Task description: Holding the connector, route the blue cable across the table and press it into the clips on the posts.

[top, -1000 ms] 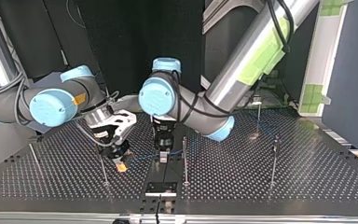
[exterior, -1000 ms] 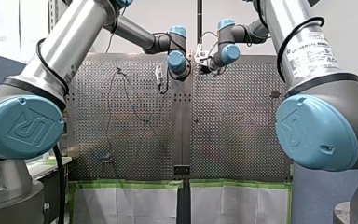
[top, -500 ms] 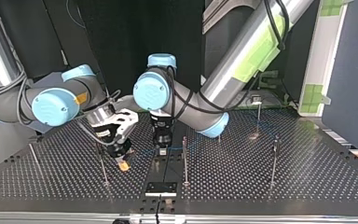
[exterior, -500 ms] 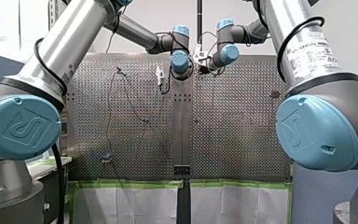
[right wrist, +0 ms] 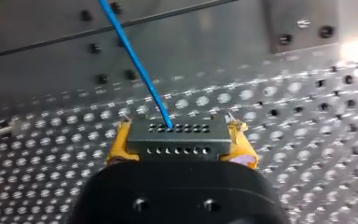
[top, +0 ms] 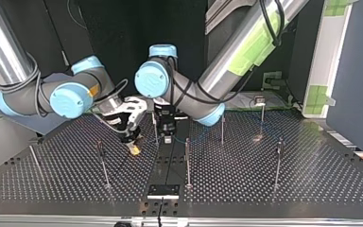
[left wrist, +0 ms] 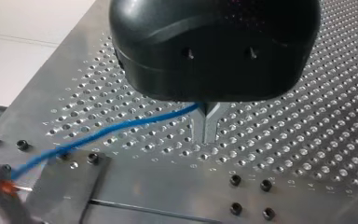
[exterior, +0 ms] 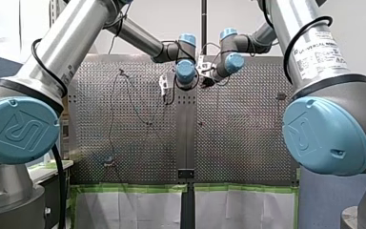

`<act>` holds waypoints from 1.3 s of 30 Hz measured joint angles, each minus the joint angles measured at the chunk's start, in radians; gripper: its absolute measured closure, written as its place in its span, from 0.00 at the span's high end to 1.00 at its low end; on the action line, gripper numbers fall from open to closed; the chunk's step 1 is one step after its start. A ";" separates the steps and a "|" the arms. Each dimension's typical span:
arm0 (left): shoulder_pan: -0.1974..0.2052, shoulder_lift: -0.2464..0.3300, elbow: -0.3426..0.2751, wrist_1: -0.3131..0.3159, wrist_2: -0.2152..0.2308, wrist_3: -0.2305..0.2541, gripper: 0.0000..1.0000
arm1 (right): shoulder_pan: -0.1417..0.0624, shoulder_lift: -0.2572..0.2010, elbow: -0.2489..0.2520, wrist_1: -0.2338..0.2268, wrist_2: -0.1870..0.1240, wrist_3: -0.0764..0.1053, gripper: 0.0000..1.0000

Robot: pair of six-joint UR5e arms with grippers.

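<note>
My right gripper [right wrist: 181, 142], yellow pads, is clamped on the dark rectangular multi-hole connector [right wrist: 179, 135]. The thin blue cable [right wrist: 135, 60] exits the connector. Near it, my left gripper [left wrist: 206, 128] pinches the cable.

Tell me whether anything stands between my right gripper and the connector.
Nothing visible does. The connector sits clamped between the yellow pads of my right gripper; the blue cable leaves its face and runs to my left gripper, which pinches it.
</note>
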 joint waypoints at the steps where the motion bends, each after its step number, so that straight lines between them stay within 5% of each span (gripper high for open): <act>1: 0.001 0.000 -0.009 0.009 0.000 -0.004 0.00 | 0.000 -0.002 0.009 -0.001 0.001 -0.003 0.00; 20: 0.005 -0.001 -0.165 0.165 0.031 -0.012 0.00 | -0.014 -0.015 0.180 -0.016 0.040 -0.043 0.00; 39: 0.007 -0.003 -0.335 0.318 0.099 0.003 0.00 | -0.028 -0.015 0.338 -0.124 0.046 -0.056 0.00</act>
